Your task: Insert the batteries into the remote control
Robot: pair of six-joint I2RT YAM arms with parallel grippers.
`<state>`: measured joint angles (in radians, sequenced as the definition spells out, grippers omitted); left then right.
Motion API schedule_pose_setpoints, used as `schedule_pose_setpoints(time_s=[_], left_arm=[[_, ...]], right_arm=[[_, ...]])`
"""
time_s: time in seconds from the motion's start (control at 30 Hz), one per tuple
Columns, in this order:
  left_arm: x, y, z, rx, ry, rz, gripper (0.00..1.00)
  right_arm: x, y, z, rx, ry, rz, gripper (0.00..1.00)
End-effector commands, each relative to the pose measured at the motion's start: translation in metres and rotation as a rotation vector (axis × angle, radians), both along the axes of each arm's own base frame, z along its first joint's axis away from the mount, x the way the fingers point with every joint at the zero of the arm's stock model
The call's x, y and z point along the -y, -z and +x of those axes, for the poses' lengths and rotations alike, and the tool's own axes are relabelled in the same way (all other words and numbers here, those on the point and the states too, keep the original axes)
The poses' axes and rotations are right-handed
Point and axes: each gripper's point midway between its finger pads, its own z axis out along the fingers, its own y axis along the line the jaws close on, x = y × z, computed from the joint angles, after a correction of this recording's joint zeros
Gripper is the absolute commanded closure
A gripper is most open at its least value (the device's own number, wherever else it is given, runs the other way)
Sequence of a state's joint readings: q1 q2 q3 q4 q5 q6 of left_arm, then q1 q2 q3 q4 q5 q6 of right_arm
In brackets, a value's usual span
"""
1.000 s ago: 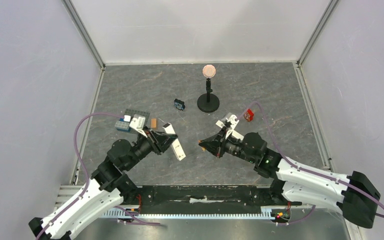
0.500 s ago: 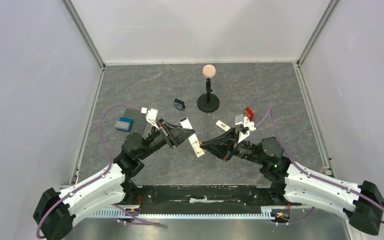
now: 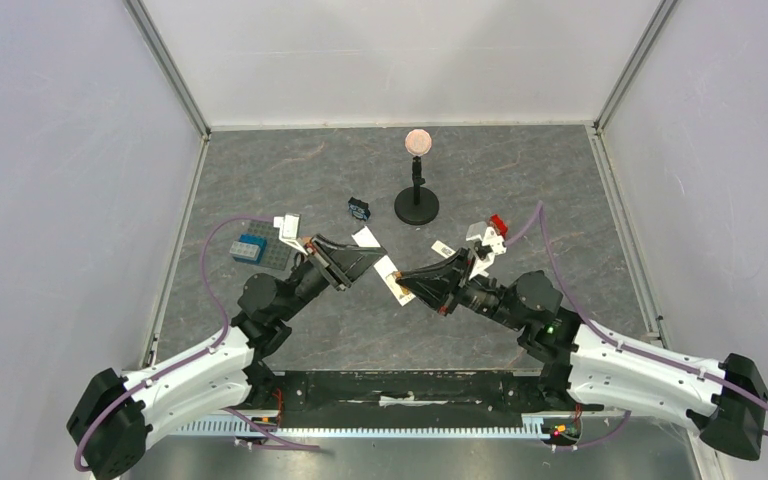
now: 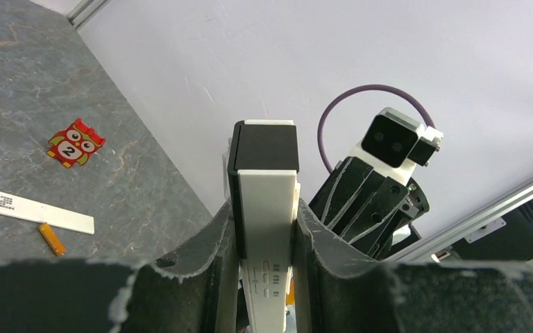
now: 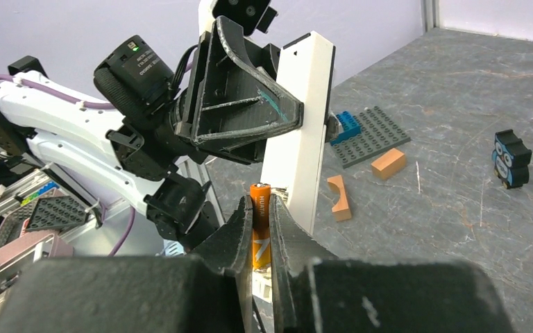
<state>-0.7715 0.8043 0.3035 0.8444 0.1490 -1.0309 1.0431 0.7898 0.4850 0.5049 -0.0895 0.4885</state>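
Observation:
My left gripper (image 3: 376, 263) is shut on the white remote control (image 3: 388, 272) and holds it tilted above the table. In the left wrist view the remote (image 4: 267, 208) sits between the fingers, its black panel at the far end. My right gripper (image 3: 407, 285) is shut on one orange battery (image 5: 260, 225), held upright right beside the remote's lower end (image 5: 304, 139); I cannot tell whether they touch. The second battery (image 4: 52, 239) lies on the table by a loose white strip (image 4: 31, 208).
A black stand (image 3: 417, 206) with a pink disc stands at the back. A blue owl figure (image 3: 359, 208), a red owl tile (image 3: 498, 227), a grey brick plate (image 3: 262, 246), an orange block (image 5: 388, 163) and a tan arch piece (image 5: 339, 198) lie around.
The left arm has swung inward and the right gripper has risen. The left gripper carried the remote away from the brick plate toward the middle, and the right gripper brought the battery up to it.

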Motion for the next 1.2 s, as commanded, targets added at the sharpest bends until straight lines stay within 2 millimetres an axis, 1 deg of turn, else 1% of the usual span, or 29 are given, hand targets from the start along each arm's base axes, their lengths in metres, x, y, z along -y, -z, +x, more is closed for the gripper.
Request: schedule_pose_setpoints(time_s=[0.0, 0.1, 0.17, 0.27, 0.43, 0.67, 0.97, 1.17], left_arm=[[-0.007, -0.022, 0.002, -0.036, -0.011, -0.124, 0.98], [-0.005, -0.02, 0.003, -0.062, -0.008, -0.111, 0.98], [-0.003, -0.017, 0.005, -0.073, -0.012, -0.089, 0.98], [-0.004, -0.013, 0.006, -0.086, -0.021, -0.078, 0.98], [-0.004, -0.01, 0.009, -0.106, -0.034, -0.071, 0.98], [-0.005, -0.011, 0.012, -0.134, -0.048, -0.068, 0.98], [-0.005, -0.011, 0.012, -0.17, -0.039, -0.091, 0.98], [-0.004, -0.01, 0.011, -0.186, -0.03, -0.096, 0.98]], right_arm=[[-0.002, -0.024, 0.008, 0.041, 0.059, 0.019, 1.0], [-0.005, -0.026, 0.007, 0.051, 0.055, 0.012, 1.0], [-0.005, -0.027, 0.012, 0.048, 0.086, 0.004, 1.0], [-0.007, -0.026, 0.014, 0.049, 0.1, -0.011, 1.0], [-0.011, -0.019, 0.015, 0.045, 0.107, -0.045, 1.0], [-0.017, -0.008, 0.008, 0.069, 0.112, -0.105, 1.0], [-0.013, 0.008, 0.011, 0.086, 0.151, -0.161, 0.98], [-0.014, 0.012, 0.013, 0.093, 0.157, -0.178, 0.96]])
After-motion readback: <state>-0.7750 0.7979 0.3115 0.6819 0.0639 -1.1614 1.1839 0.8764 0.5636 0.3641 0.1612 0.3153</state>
